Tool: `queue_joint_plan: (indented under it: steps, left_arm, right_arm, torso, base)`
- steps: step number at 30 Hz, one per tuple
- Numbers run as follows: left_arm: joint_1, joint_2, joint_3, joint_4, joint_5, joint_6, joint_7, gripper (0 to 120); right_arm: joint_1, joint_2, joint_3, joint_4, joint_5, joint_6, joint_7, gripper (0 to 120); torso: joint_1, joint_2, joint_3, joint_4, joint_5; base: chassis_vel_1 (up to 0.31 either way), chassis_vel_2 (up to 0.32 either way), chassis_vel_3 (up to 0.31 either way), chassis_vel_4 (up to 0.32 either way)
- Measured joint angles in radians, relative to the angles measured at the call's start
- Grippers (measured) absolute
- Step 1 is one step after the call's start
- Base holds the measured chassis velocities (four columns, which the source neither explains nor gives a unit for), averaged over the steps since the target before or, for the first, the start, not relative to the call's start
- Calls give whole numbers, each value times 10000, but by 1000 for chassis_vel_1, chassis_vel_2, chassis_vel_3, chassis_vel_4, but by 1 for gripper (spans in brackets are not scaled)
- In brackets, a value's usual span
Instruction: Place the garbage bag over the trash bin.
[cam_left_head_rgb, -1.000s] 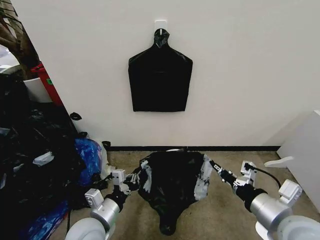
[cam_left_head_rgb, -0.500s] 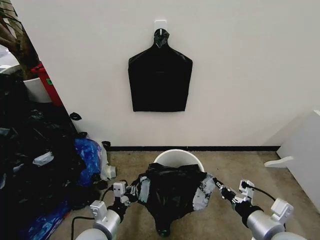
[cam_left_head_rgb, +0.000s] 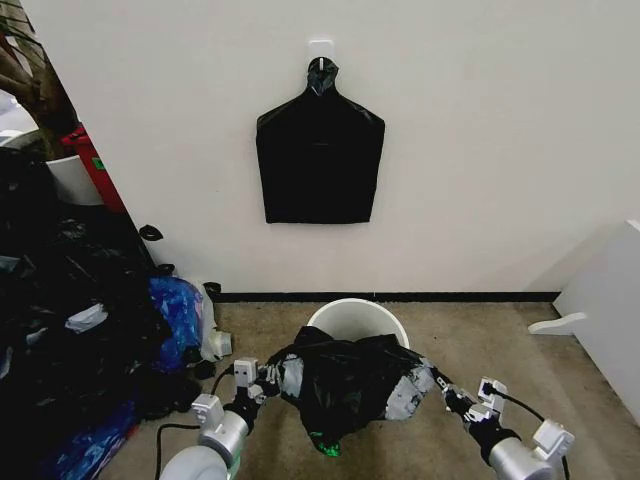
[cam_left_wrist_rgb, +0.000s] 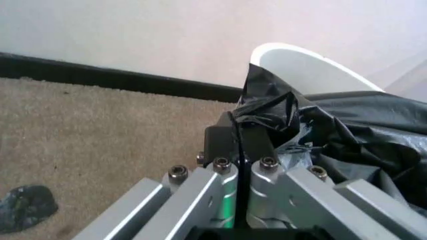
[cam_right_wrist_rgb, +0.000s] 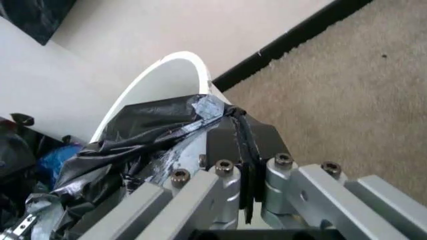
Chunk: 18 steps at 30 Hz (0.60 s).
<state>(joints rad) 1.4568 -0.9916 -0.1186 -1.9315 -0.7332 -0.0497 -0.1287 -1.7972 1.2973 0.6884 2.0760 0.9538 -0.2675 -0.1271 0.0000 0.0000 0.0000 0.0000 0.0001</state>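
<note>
I have the left gripper (cam_left_head_rgb: 272, 374) and right gripper (cam_left_head_rgb: 428, 380) each clenched on the garbage bag (cam_left_head_rgb: 340, 385), stretched just before the trash bin (cam_left_head_rgb: 357, 319).

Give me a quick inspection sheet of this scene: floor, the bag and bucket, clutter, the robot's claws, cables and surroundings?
Surface: beige carpet floor, with a black baseboard along the wall.
Job's things: thin crinkled black plastic garbage bag stretched between both grippers, in front of the round white plastic trash bin; the bin's mouth is partly covered.
Clutter: heap of black and blue plastic bags on the robot's left.
Grippers: left gripper shut on one edge of the bag; right gripper shut on the opposite edge.
Cables: thin black cable on the right arm.
Surroundings: flat black bag pack hanging on the white wall; white box-shaped furniture on the robot's right.
</note>
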Motion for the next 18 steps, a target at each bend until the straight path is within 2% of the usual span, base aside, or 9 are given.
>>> queue_joint_plan:
  steps: [8, 12, 18]
  left_arm:
    - [-77, -285, 34, 471, 360, -272, 322, 0]
    - [-187, -583, 67, 1004, 651, -552, 620, 0]
    - [-406, -971, 133, 1626, 787, -856, 902, 0]
  right_arm:
    - [219, 216, -87, -1075, -891, 1024, -1650, 0]
    - [544, 422, -73, -1925, -1099, 1945, -2796, 0]
    - [897, 654, -38, -2913, -1243, 2707, -4031, 0]
  torso:
    - [0, 0, 0, 0, -1]
    - [0, 0, 0, 0, 1]
    - [0, 0, 0, 0, -1]
  base:
    - [0, 0, 0, 0]
    - [0, 0, 0, 0]
    - [0, 0, 0, 0]
